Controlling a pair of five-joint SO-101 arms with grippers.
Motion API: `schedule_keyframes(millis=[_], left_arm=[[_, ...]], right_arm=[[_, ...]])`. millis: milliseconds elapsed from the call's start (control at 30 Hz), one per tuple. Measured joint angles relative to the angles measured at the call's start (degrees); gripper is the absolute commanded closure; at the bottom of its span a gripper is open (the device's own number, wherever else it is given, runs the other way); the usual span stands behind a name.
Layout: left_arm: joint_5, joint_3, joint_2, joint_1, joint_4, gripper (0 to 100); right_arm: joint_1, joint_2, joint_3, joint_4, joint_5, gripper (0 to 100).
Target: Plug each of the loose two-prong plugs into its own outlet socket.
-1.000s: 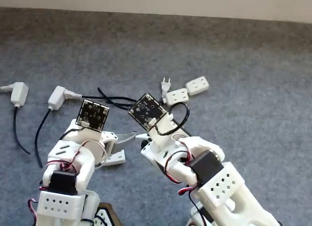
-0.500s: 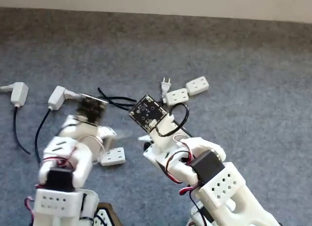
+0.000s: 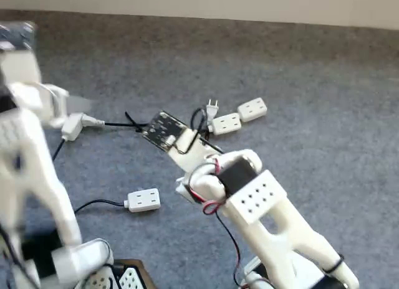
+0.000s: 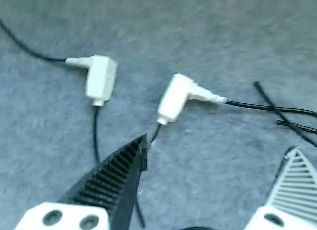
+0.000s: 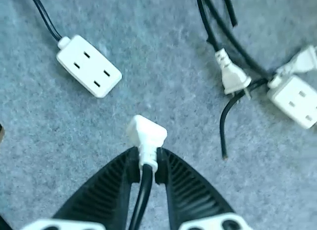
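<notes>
1. High view: you have four white outlets on the carpet point(image 3: 324, 83).
   - The corded outlet point(image 3: 143, 200) lies toward the near edge.
   - The middle outlet point(image 3: 225, 123) and far outlet point(image 3: 252, 109) sit just beside each other around the centre.
   - One straight plug point(image 3: 212, 107) lies just beside that pair.
   - One outlet with a plug point(image 3: 73, 125) already in it lies toward the left edge.
2. Left wrist view: your left gripper point(image 4: 218, 146) hangs with its jaws wide apart, holding nothing. Two outlets lie below it, each with a plug point(image 4: 174, 96) already in it, near each other but apart.
3. Right wrist view: your right gripper point(image 5: 147, 158) is clamped on the neck of the held plug point(image 5: 146, 132). Two outlets are here, the corded outlet point(image 5: 89, 66) and the middle outlet point(image 5: 296, 98). The straight plug point(image 5: 232, 76) lies loose right beside the middle outlet.
</notes>
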Motion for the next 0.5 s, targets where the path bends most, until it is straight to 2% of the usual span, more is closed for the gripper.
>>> schedule_keyframes(millis=[167, 300, 400, 500], left_arm=[[-2.4, -36.5, 30.9, -9.0, 15.1, 60], [-6.2, -60.1, 51.2, -15.2, 18.8, 60], [-9.8, -68.0, 60.5, -18.4, 19.4, 60], [-12.4, -70.5, 63.6, -20.2, 19.6, 60]], right_arm=[[-0.6, 10.8, -12.5, 4.0, 10.2, 99.3], [-4.9, 17.7, -17.3, 7.8, 23.7, 99.3], [-8.4, 20.7, -17.8, 8.3, 33.1, 99.3], [-10.7, 22.9, -17.8, 6.9, 38.2, 99.3]])
